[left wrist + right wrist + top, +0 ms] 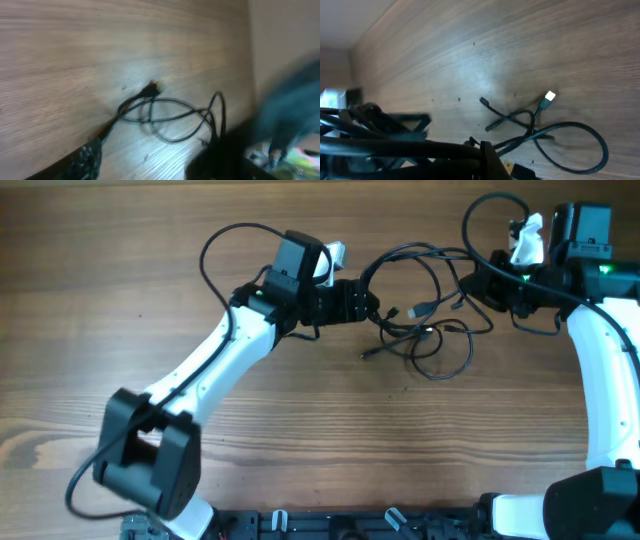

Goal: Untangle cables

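Your cables [418,311] are in loose, overlapping loops, partly lifted off the wooden table [300,430], toward its far edge, between the two grippers.

The left gripper [372,306] sits just at the left side of the tangle. Its wrist view is blurred, but the fingers [87,157] stand spread there. A strand runs from the left one out to a small plug [151,90] lying flat on the wood.

The right gripper [478,280] is at the tangle's right side with its fingers pressed together. A strand runs right up to their tip, but you cannot tell whether it is nipped between them. From that wrist you see a second connector with a bright metal end [549,96], beside two crossing strands and a wide loop. The lifted cables, close to the camera, crowd the lower left of that view.

Each arm carries a thicker black wire [204,262] arcing above its wrist, and a white piece [335,253] sits by each wrist. A green light [524,278] glows on the right arm. A dark rail [330,525] runs along the near table edge. In the left wrist view's lower right corner, a green-and-pink patch [300,155] is too blurred to read.
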### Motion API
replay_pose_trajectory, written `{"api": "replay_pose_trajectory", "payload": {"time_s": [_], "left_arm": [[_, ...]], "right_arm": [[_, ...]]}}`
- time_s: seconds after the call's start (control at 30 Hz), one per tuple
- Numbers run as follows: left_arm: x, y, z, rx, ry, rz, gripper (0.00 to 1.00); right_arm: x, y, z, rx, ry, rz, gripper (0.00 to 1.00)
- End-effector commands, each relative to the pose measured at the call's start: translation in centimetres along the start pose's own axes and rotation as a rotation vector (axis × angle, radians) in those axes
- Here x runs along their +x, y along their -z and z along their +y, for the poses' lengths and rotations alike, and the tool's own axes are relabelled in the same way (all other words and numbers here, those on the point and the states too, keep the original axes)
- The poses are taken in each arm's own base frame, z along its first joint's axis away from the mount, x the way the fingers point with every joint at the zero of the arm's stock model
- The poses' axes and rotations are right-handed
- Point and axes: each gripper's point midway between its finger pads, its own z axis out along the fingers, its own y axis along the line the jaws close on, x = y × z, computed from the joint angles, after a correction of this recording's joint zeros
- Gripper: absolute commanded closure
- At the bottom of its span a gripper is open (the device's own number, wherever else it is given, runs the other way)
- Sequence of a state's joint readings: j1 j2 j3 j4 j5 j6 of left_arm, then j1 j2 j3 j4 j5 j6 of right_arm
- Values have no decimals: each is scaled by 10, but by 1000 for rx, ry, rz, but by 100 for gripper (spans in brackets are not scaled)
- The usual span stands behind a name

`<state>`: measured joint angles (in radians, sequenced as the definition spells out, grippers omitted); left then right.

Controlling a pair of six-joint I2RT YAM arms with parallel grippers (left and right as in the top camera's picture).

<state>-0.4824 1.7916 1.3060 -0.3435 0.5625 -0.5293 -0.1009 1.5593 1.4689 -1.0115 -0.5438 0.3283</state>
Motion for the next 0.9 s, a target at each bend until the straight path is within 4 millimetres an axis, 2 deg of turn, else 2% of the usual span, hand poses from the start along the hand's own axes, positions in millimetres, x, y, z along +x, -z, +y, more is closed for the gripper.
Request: {"api": "replay_pose_trajectory", "payload": {"time_s": [0.0,0.1,0.17,0.2,0.23,0.27,0.3,0.37,0.43,0.5,0.57,0.63,0.67,0.7,0.73,0.77,0.83,0.87], "left_arm": [[5,-14,-21,191,22,76,24],[-2,-12,-30,233,-12,54,24],[-5,-12,-31,236,-22,40,29],[-5,-13,-29,225,-18,37,43],[-2,-13,-27,216,-6,50,68],[5,-14,-22,199,21,80,88],[13,-13,-19,190,46,112,96],[37,-8,-22,229,84,229,96],[55,1,-34,323,44,315,96],[71,7,-34,332,93,390,96],[84,10,-28,313,104,433,96],[96,15,-24,300,111,477,96],[103,17,-22,291,117,500,96],[111,20,-20,282,127,529,96],[117,23,-19,275,130,552,96],[130,29,-17,268,121,595,96],[140,34,-16,261,121,632,96],[146,39,-15,256,126,655,96]], "right_arm": [[2,8,17,-58,70,2,96],[8,9,24,-103,119,25,95],[9,10,28,-130,132,32,95],[4,12,31,-131,169,8,95],[-9,16,32,-115,196,-41,95],[-29,21,32,-77,231,-124,96],[-44,25,32,-49,255,-185,95],[-84,37,19,71,217,-360,96],[-119,59,-9,267,124,-551,95],[-139,82,-32,430,73,-689,96],[-148,95,-45,525,51,-756,95],[-154,96,-46,534,50,-781,95],[-158,87,-36,463,73,-770,96],[-156,69,-13,311,124,-709,96],[-150,52,12,161,191,-640,96],[-138,33,51,-81,284,-538,96],[-139,25,55,-131,287,-521,96],[-147,21,46,-98,247,-539,96]]}}
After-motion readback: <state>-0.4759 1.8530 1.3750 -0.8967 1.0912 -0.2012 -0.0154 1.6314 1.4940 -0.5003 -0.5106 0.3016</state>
